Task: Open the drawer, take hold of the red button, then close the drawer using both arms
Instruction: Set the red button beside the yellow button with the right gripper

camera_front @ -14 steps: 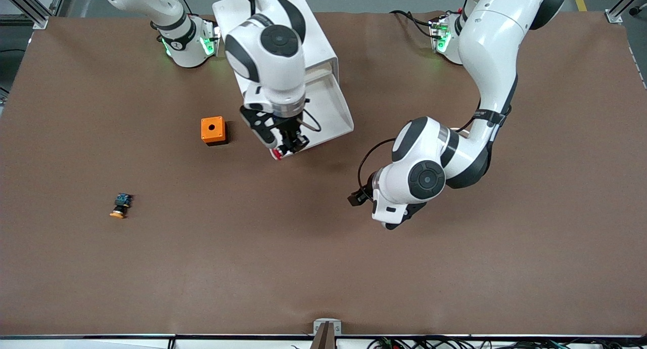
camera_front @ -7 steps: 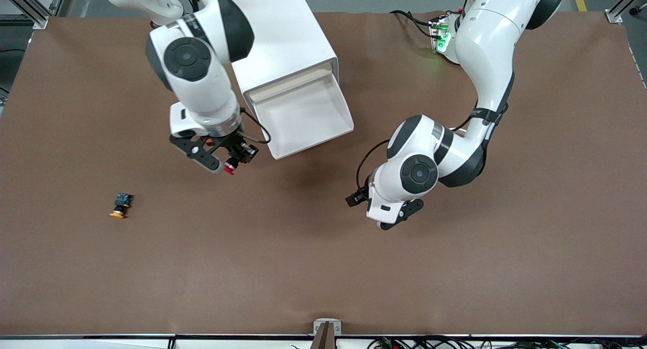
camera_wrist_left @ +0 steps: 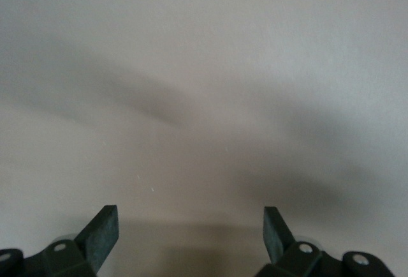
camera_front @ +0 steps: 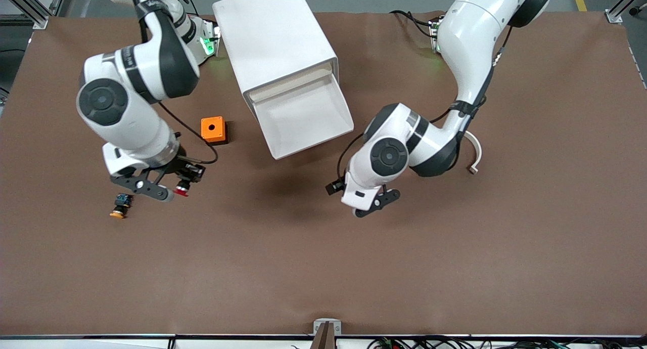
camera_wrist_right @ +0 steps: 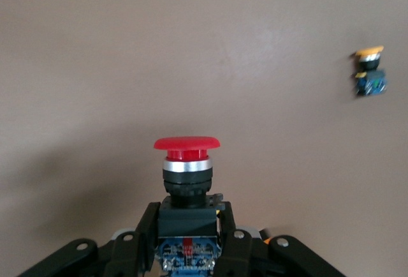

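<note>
Right gripper [camera_front: 171,188] has carried the button [camera_front: 181,189], jaws clamped on it, off the drawer [camera_front: 303,117] toward the right arm's end, so closing comes next for the left gripper [camera_front: 373,203], jaws wide.

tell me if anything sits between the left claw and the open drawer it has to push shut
Nothing visible does. The left claw hangs open over bare brown table, and only bare table lies between it and the flat front of the shallow white drawer. The right claw holds the small red-capped button toward the right arm's end.
</note>
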